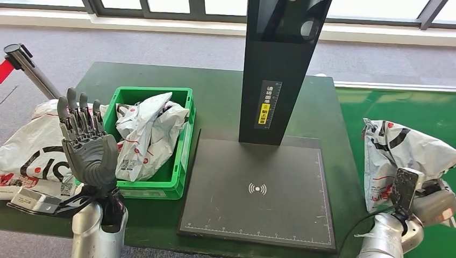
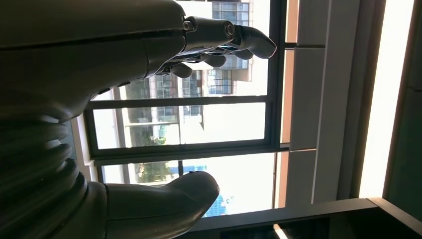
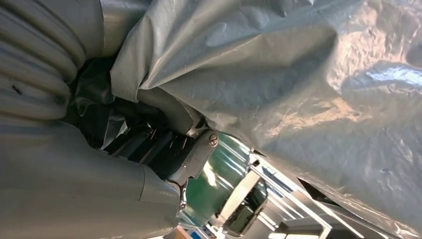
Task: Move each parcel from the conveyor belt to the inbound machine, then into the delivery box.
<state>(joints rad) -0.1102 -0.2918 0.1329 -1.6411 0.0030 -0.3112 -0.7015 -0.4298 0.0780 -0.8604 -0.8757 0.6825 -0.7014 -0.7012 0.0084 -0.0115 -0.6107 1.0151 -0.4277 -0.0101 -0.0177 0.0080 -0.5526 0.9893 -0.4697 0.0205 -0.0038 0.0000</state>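
Right hand (image 1: pixel 430 201): you have it gripping a white parcel (image 1: pixel 400 150) from below; the wrist view shows grey plastic folded over the fingers (image 3: pixel 164 112).
Left hand (image 1: pixel 86 142): raised, spread, holding nothing.
Held parcel: over the green conveyor belt (image 1: pixel 425 107), right of the inbound machine (image 1: pixel 258 196).
Inbound machine: its flat black plate lies bare below a black post (image 1: pixel 282 59).
Delivery box (image 1: pixel 180 156): green, left of the machine, with a white parcel in it (image 1: pixel 148 134).
Other parcel (image 1: pixel 29 150): you will find it left of the box.
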